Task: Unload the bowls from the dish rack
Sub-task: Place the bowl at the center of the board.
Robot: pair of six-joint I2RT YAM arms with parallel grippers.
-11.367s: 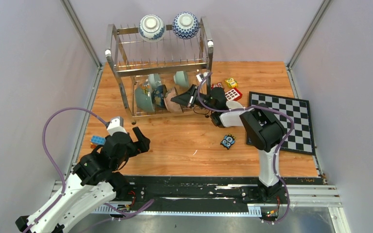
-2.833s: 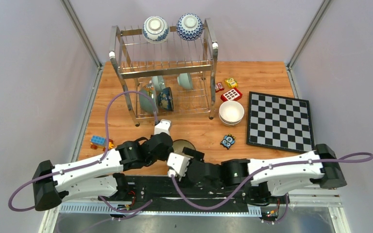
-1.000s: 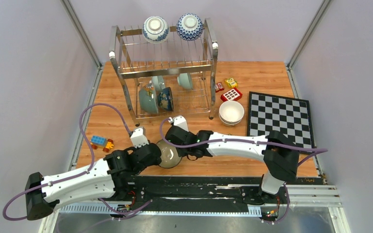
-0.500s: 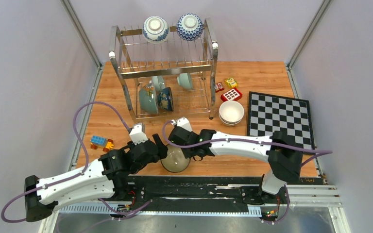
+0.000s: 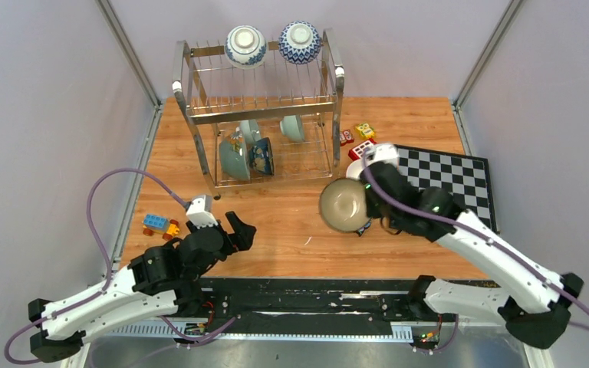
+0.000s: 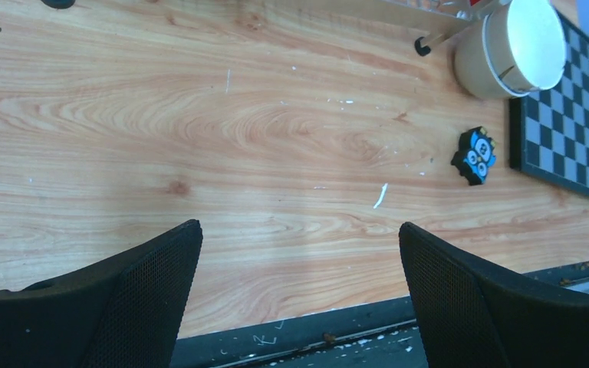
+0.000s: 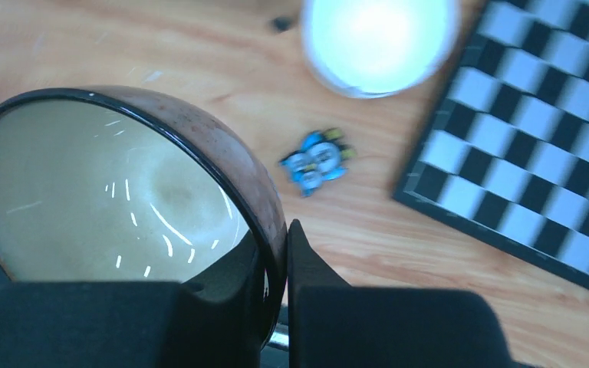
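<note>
My right pincer [image 7: 280,253] grips the rim of the brown bowl [image 7: 123,207], one finger inside and one outside. I hold the bowl tilted over the table [image 5: 291,222], near the stacked white bowls [image 6: 510,46] and left of the chessboard [image 5: 460,184]. My left pincer [image 6: 299,230] is wide and holds nothing, at the near left. The dish rack [image 5: 257,115] stands far centre, with two blue-and-white bowls [image 5: 244,44] upturned on top and green bowls [image 5: 232,157] on edge below.

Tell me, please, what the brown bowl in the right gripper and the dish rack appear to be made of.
The brown bowl looks like glazed ceramic: glossy speckled-brown outside, cream inside with sharp glints. The dish rack is likely polished steel: mirror-bright tubes and thin wires.
</note>
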